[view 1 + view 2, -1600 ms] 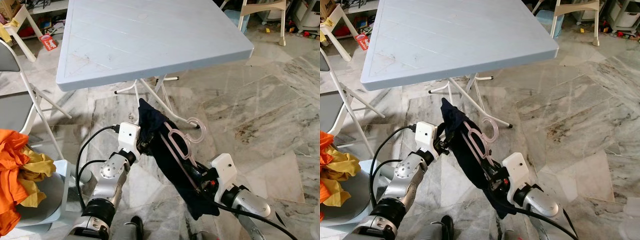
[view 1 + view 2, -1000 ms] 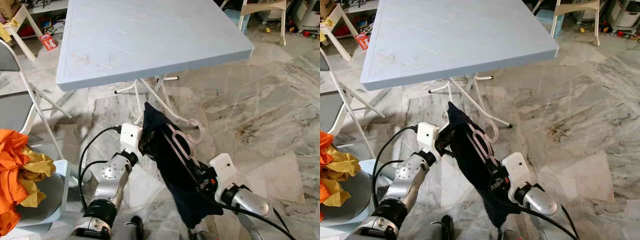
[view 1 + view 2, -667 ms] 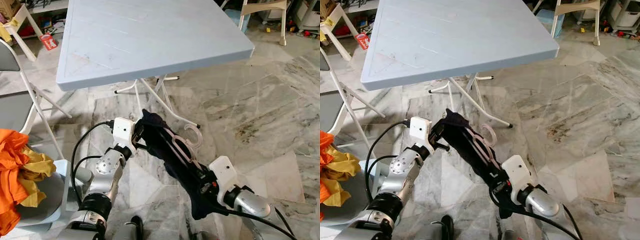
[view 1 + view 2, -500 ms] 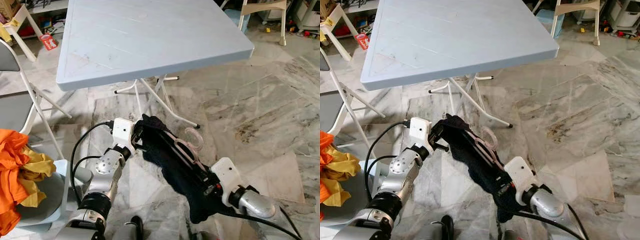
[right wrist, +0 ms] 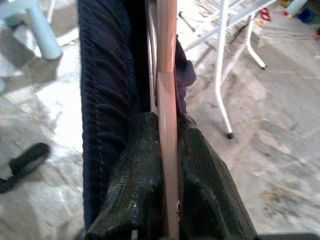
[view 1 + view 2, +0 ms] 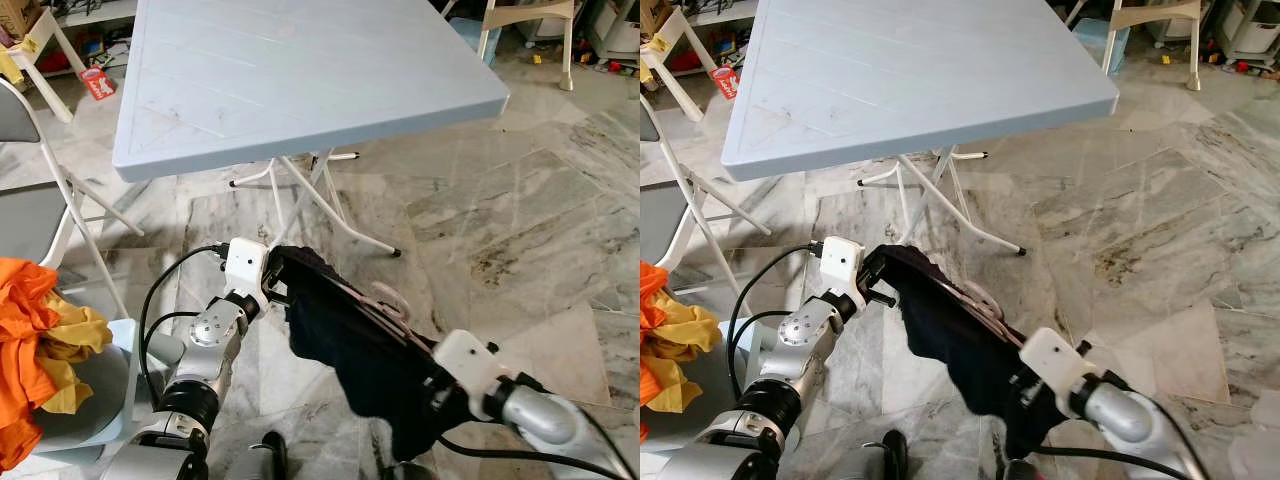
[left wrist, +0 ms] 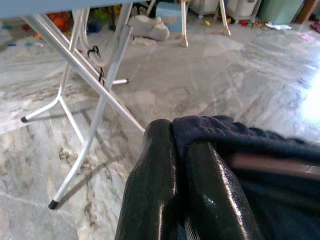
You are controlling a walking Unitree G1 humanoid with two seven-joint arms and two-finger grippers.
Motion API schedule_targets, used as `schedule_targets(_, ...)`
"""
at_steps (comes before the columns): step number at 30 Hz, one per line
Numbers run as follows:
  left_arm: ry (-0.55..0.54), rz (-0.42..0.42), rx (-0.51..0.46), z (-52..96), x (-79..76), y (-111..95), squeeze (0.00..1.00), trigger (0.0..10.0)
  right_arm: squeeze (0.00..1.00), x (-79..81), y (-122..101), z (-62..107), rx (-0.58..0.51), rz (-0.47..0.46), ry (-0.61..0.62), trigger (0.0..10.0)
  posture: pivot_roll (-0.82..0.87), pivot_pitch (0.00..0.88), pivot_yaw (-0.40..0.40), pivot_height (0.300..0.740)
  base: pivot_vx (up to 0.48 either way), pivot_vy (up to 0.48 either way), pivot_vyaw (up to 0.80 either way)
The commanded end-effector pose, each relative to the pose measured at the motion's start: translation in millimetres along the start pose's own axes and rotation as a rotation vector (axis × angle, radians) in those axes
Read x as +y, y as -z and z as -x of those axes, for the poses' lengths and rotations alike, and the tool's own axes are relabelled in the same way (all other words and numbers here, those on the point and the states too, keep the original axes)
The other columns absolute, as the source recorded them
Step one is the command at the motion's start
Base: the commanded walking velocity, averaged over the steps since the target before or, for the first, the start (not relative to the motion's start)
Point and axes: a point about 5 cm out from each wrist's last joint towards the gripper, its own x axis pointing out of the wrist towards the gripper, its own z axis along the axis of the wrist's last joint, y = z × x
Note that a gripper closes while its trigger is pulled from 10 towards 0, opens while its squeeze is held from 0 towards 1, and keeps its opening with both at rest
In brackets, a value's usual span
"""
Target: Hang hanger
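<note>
A pink plastic hanger (image 6: 385, 303) lies inside a dark navy garment (image 6: 345, 345) stretched between my two grippers, low over the marble floor in front of the table. My left gripper (image 6: 278, 283) is shut on the garment's upper end; the left wrist view shows the cloth (image 7: 240, 145) pinched between its fingers (image 7: 160, 190). My right gripper (image 6: 430, 385) is shut on the hanger's bar (image 5: 166, 50), with the cloth (image 5: 105, 75) bunched beside it. The hanger's hook pokes out at mid-length, and the garment's lower end hangs down under my right wrist.
A light blue folding table (image 6: 300, 70) stands ahead on white crossed legs (image 6: 320, 200). A grey folding chair (image 6: 40, 190) and a heap of orange and yellow clothes (image 6: 30, 330) are at the left. A white chair (image 6: 525, 20) stands far right. Open marble floor lies to the right.
The hanger and garment have tipped from a steep slant to a shallower one and dropped lower. My right arm has drawn right and toward me; the left gripper has shifted slightly left.
</note>
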Motion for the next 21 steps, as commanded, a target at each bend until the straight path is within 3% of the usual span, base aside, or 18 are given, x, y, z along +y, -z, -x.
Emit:
schedule_targets(1, -0.111, -0.018, -0.022, 7.7, 27.3, -6, 0.0, 0.0, 0.0, -11.4, 18, 20.1, 0.081, -0.027, 0.021, 10.0, -0.15, 0.203, 0.063, 0.74, 0.0, 0.0, 0.0)
schedule_targets(8, -0.11, -0.019, -0.006, 9.2, 28.4, -3, 0.0, 0.0, 0.0, -17.4, 23, 46.4, 0.093, -0.034, -0.053, 10.0, -0.15, 0.207, 0.071, 0.74, 0.0, 0.0, 0.0)
schedule_targets(19, -0.106, -0.028, 0.044, 11.9, 28.7, 6, 0.0, 0.0, 0.0, -20.2, 8, 66.6, 0.023, -0.135, -0.16, 10.0, -0.16, 0.211, 0.077, 0.74, 0.0, 0.0, 0.0)
schedule_targets(21, -0.11, -0.032, 0.058, 12.6, 29.4, 8, 0.0, 0.0, 0.0, -18.6, 7, 69.7, 0.049, -0.096, -0.203, 10.0, -0.16, 0.211, 0.077, 0.74, 0.0, 0.0, 0.0)
